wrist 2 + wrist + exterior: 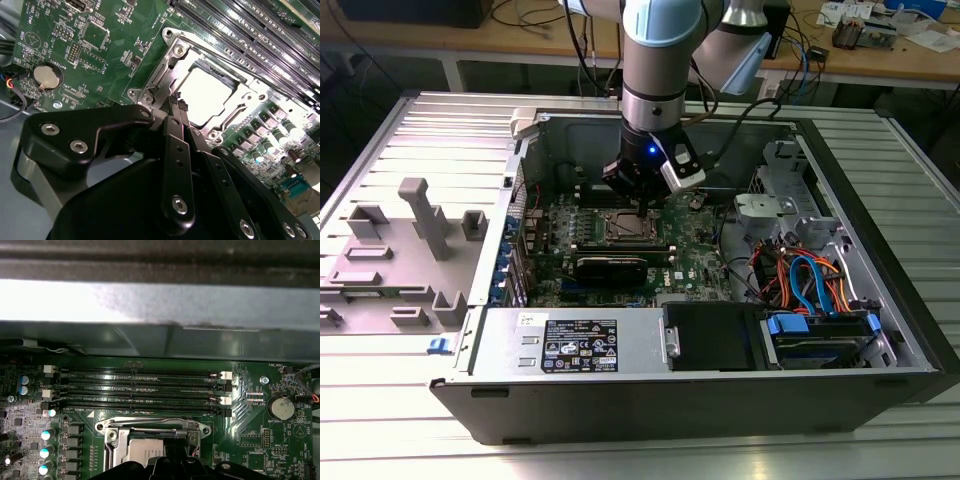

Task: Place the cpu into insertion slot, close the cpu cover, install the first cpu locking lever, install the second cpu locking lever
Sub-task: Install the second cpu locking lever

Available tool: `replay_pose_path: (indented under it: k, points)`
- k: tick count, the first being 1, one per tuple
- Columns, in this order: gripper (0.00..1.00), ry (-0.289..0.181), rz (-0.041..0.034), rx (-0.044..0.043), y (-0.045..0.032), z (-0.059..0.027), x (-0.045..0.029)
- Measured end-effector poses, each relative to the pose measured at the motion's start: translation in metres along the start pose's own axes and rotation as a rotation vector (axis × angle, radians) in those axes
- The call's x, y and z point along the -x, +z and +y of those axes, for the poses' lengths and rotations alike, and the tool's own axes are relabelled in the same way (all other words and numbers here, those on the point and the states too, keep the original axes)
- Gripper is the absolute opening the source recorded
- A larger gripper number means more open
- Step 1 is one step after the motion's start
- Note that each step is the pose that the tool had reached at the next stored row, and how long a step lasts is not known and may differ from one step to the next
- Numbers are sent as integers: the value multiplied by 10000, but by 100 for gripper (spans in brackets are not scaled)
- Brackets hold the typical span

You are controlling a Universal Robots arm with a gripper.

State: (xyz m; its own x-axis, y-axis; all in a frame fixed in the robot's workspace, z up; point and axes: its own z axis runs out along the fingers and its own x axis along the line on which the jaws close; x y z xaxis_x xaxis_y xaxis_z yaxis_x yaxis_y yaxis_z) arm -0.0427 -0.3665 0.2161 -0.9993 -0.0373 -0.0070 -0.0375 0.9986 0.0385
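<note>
Gripper (176, 102) is clenched, empty, tips right at the cpu cover (227, 112) edge. Cpu (209, 95) sits in the slot w/ cover down.

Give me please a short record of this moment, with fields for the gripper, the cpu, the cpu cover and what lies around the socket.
gripper: fingers together at the tips, low over the socket's edge, holding nothing that can be seen
cpu: silver top seated in the insertion slot
cpu cover: metal frame lying flat around the chip, also seen in the first wrist view
motherboard: green board inside the open computer case
memory slots: long black rows beside the socket
coin battery: round cell on the board
</note>
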Motion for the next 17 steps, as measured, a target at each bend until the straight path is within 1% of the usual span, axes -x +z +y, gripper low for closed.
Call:
replay_pose_path:
  k: [6, 11, 13, 15, 17]
  points:
    - [11, -1, 0, -1, -1, -9, 0]
    - [11, 0, 0, 1, -2, -48, -2]
    - [11, 1, 0, 1, -2, -52, -2]
    - [11, -1, 2, -20, -36, -52, -2]
    - [11, -1, 1, -20, -69, -51, -1]
